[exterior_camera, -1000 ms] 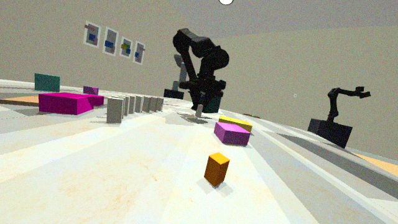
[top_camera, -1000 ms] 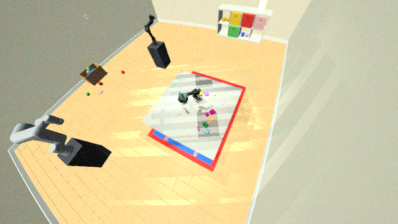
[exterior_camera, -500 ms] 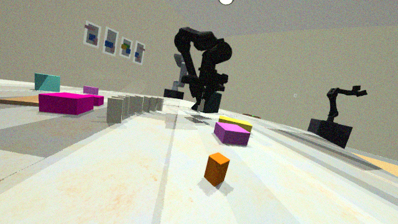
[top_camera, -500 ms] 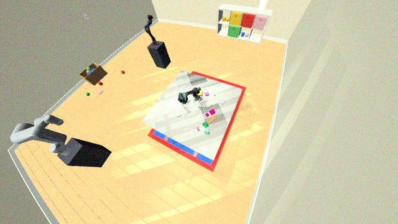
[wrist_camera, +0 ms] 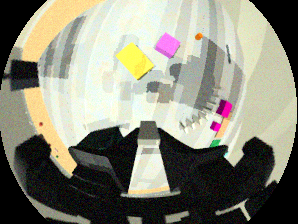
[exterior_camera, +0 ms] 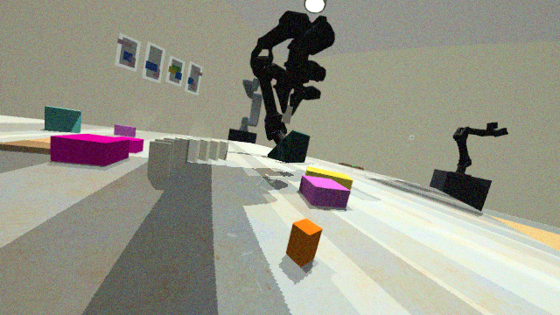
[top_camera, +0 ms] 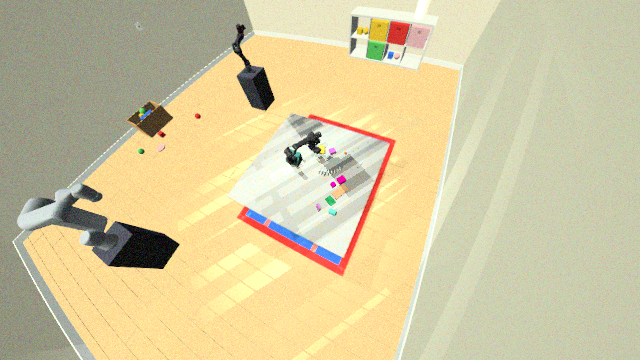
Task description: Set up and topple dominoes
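A row of several grey dominoes (exterior_camera: 188,150) (top_camera: 332,167) (wrist_camera: 193,120) stands on the striped table (exterior_camera: 87,245), its near end at the left in the exterior view. My gripper (exterior_camera: 286,109) (wrist_camera: 148,130) (top_camera: 317,144) is shut on one grey domino (exterior_camera: 287,117) (wrist_camera: 148,165). It holds the domino upright, lifted clear of the table, to the right of the row's far end and behind the yellow block. In the wrist view the domino sits between the two dark fingers.
A flat yellow block (exterior_camera: 330,175) (wrist_camera: 135,60) and a violet block (exterior_camera: 325,190) (wrist_camera: 168,44) lie in front of the gripper. An orange cube (exterior_camera: 304,241) stands nearer the front. A large magenta block (exterior_camera: 87,149) lies left of the row. The arm's teal base (exterior_camera: 290,146) is behind.
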`<control>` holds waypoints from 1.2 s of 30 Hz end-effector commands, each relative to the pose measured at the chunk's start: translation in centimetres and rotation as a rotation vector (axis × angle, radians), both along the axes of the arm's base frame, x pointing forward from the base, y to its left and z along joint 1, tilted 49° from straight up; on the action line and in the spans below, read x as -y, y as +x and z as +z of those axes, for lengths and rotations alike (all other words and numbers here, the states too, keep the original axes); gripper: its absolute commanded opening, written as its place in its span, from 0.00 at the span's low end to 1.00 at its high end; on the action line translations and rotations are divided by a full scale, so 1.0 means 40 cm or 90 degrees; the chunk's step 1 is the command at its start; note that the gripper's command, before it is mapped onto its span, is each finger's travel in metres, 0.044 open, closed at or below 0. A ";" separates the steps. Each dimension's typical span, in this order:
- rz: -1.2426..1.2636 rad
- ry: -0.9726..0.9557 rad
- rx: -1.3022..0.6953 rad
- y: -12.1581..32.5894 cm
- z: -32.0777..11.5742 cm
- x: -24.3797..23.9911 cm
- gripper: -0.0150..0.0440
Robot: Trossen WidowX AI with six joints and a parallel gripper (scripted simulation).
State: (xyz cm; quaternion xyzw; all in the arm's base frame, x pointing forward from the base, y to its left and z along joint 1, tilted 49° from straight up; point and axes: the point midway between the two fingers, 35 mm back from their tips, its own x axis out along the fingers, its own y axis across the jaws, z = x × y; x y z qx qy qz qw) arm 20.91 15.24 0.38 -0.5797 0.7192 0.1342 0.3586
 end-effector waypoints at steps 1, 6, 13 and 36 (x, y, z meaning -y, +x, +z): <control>-0.042 -0.003 0.040 0.017 0.029 0.006 0.44; -0.294 -0.023 0.323 0.128 0.154 0.123 0.44; -0.448 -0.043 0.499 0.175 0.234 0.212 0.44; -0.447 -0.043 0.495 0.185 0.148 0.299 0.44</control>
